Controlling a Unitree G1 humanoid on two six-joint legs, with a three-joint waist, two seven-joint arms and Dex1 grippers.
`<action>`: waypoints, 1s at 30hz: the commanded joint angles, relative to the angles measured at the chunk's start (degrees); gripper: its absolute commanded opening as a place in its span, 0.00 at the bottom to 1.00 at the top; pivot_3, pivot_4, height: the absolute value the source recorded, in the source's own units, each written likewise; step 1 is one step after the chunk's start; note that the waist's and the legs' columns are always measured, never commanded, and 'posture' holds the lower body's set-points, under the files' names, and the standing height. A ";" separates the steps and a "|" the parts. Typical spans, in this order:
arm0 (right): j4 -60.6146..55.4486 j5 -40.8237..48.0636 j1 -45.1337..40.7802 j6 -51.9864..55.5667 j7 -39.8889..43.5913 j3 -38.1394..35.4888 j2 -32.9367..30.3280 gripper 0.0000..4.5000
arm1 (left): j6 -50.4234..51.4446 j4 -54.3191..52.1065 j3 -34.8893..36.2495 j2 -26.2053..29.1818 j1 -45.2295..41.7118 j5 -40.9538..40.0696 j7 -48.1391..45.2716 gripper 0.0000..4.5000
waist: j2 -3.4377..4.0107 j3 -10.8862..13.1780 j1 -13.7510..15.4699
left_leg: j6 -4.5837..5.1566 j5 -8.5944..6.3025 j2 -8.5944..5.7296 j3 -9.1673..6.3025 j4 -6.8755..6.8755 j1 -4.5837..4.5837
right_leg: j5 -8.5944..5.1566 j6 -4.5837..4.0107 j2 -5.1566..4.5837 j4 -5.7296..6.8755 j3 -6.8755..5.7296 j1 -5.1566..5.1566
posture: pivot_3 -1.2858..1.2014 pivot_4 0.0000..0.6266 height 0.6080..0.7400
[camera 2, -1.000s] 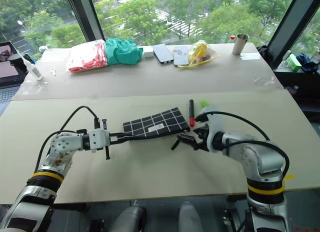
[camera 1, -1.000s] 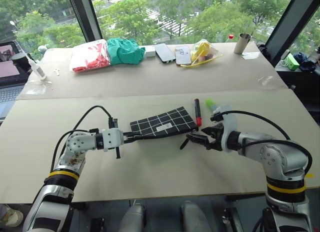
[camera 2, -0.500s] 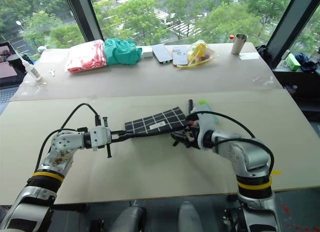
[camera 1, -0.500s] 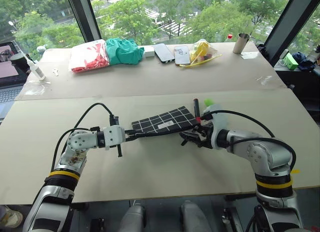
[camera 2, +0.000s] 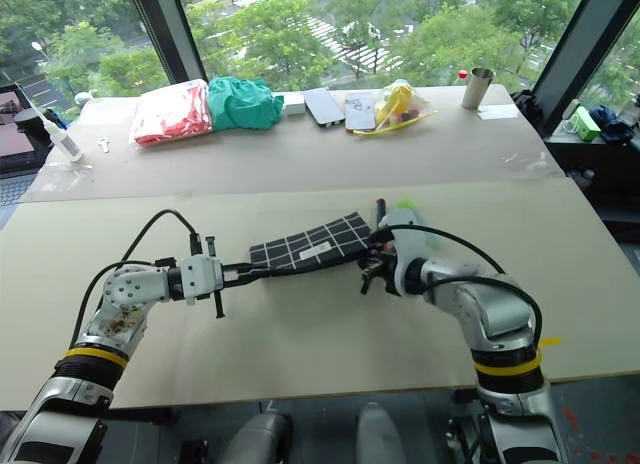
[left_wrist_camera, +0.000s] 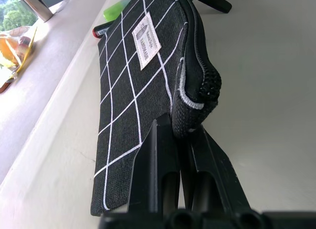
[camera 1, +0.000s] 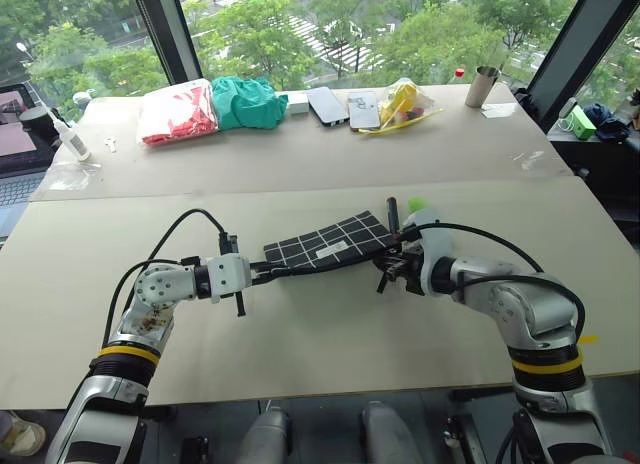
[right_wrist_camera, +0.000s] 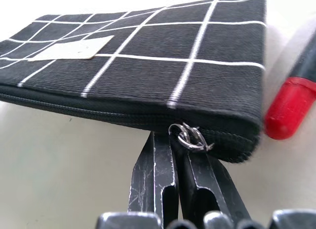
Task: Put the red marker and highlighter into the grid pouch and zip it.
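Pinching the grid pouch [camera 1: 325, 246]: left end effector [left_wrist_camera: 183, 140] one corner, right end effector [right_wrist_camera: 175, 155] its zipper end.

- Probably an office or lab high in a building: wide beige desk [camera 1: 300, 354], tall windows [camera 1: 330, 24] over treetops.
- Laptop [camera 1: 15, 174] and phones [camera 1: 330, 104] lie about.

The grid pouch [camera 1: 325, 246] lies on the near table [camera 1: 300, 354], the red marker [camera 1: 393, 213] just right of its far end, the highlighter [camera 1: 416, 203] right of that marker.
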 commanded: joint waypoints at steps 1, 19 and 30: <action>-3.37 -3.39 -1.68 -4.11 3.20 9.88 -2.08 0.00 | -0.93 -0.86 0.86 -0.44 0.58 -0.57 0.88 0.00 | 0.00 0.00 -0.01 | 0.00 0.00 0.00 0.01 0.00 0.00 | 0.00 0.00 0.00 -0.01 0.00 0.00 | 0.52 0.24 1.00; 4.61 0.07 -11.78 -6.26 12.21 9.40 8.94 0.00 | -4.42 2.71 0.93 -1.03 0.84 -0.51 -0.20 0.00 | 0.00 0.00 -0.16 | 0.00 0.00 0.01 -0.04 0.00 -0.02 | 0.00 0.00 0.01 -0.02 -0.01 -0.03 | 0.52 0.24 1.00; 11.81 -9.26 -11.85 -12.69 14.84 21.52 5.87 0.00 | -5.31 4.26 1.29 -1.31 -0.25 -0.77 -1.20 0.00 | -0.01 -0.01 -0.03 | -0.03 0.01 -0.05 -0.22 -0.01 -0.01 | 0.00 0.00 -0.04 0.01 -0.03 -0.05 | 0.52 0.24 1.00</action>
